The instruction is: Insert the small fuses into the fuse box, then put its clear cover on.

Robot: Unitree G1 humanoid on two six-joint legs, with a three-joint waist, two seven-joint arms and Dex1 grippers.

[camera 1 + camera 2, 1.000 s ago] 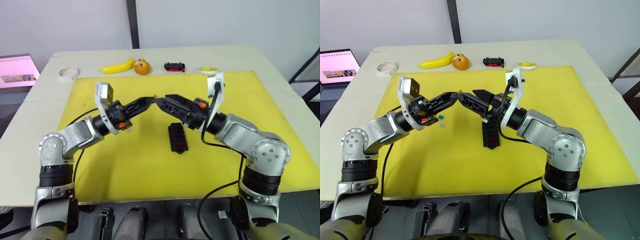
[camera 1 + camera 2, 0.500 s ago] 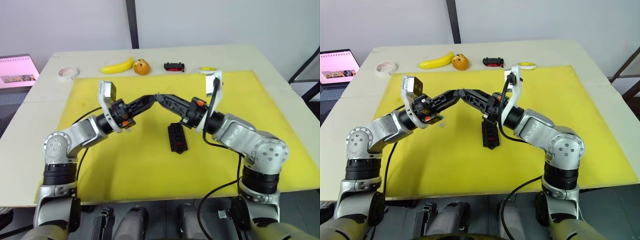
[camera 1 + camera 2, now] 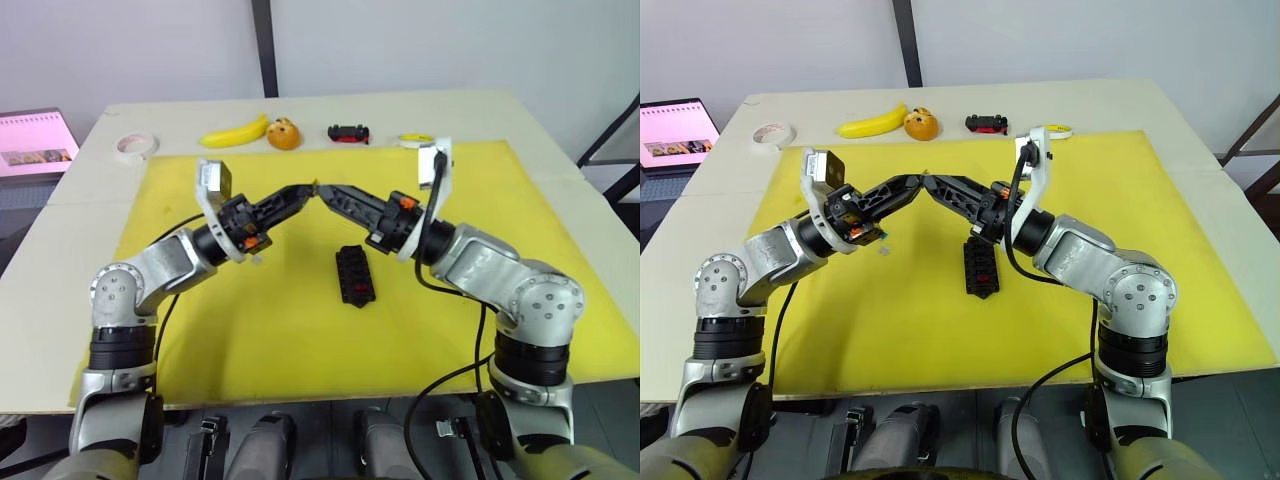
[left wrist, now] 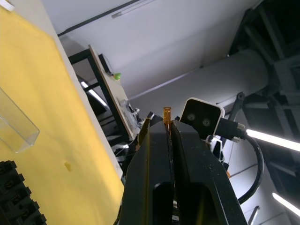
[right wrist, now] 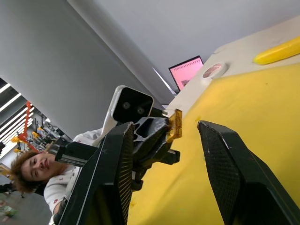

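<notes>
Left gripper (image 4: 167,123) clenched on orange fuse (image 4: 166,114), held aloft, jutting lengthwise past the fingertips toward right gripper (image 5: 174,125), spread wide around it. Below on yellow mat (image 3: 280,330): fuse box (image 3: 356,276), long axis running away from robot.

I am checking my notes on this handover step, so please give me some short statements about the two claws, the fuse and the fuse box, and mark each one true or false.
1. The left claw is shut on an orange fuse. True.
2. The right claw is shut on the same fuse. False: its fingers stand apart, with the fuse between them.
3. The fuse box lies on the yellow mat, below the two claws. True.
4. The clear cover already sits on the fuse box. False: it lies on the mat beside the box.
5. The banana lies on the yellow mat. False: it lies on the table beyond the mat.
</notes>
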